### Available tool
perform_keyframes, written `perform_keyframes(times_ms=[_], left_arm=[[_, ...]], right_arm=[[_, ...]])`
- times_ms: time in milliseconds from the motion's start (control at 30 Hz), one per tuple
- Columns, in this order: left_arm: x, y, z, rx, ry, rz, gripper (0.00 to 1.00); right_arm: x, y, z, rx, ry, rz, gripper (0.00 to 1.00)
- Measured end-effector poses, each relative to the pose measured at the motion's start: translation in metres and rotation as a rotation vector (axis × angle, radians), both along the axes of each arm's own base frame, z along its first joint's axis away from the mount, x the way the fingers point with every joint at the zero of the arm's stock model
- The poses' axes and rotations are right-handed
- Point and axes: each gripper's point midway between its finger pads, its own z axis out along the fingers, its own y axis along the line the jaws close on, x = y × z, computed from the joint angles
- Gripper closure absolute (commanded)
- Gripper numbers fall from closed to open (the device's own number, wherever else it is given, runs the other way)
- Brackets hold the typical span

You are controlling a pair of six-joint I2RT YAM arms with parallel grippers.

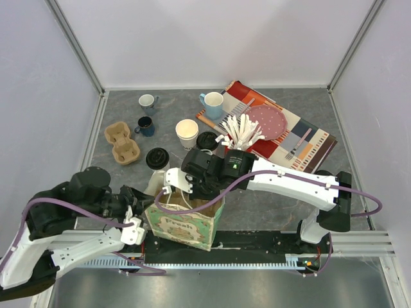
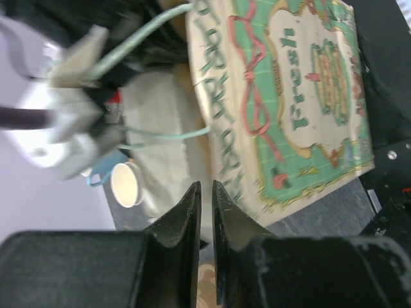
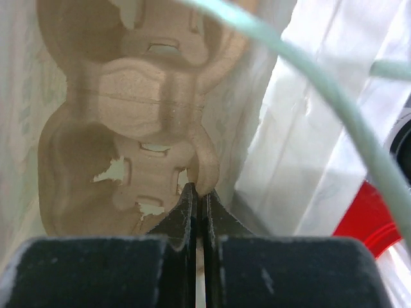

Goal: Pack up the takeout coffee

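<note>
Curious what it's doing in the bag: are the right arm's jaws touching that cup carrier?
Touching: the right wrist view shows the jaws pinching the rim of the cup carrier.

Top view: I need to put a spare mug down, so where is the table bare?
Bare: the back strip between the white mug and the light blue mug, and the right edge beyond the placemat. Crowded: the middle, around the lidless cup, black lids and paper bag.
</note>
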Motion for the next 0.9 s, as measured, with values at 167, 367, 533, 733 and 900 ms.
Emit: perform_keyframes(times_ms=[167, 367, 533, 733, 900], left_arm=[[-0.002, -0.006, 0.044, -0.113, -0.007, 0.016, 0.68], [0.0, -0.004, 0.029, -0.105, 0.073, 0.098, 0.46], [0.048, -0.004, 0.01, -0.177, 0.069, 0.404, 0.38], [0.083, -0.013, 0.015, -0.293, 0.161, 0.662, 0.37], [0.084, -0.034, 0.039, -0.371, 0.254, 0.654, 0.34]], right_arm=[[-0.001, -0.003, -0.008, -0.019, 0.006, 0.001, 1.0], [0.0, 0.003, -0.006, 0.007, 0.006, -0.011, 1.0], [0.0, 0.009, -0.007, 0.032, 0.02, -0.049, 1.0], [0.009, 0.007, -0.008, 0.072, 0.037, -0.149, 1.0], [0.011, 0.004, 0.0, 0.128, 0.016, -0.173, 1.0]])
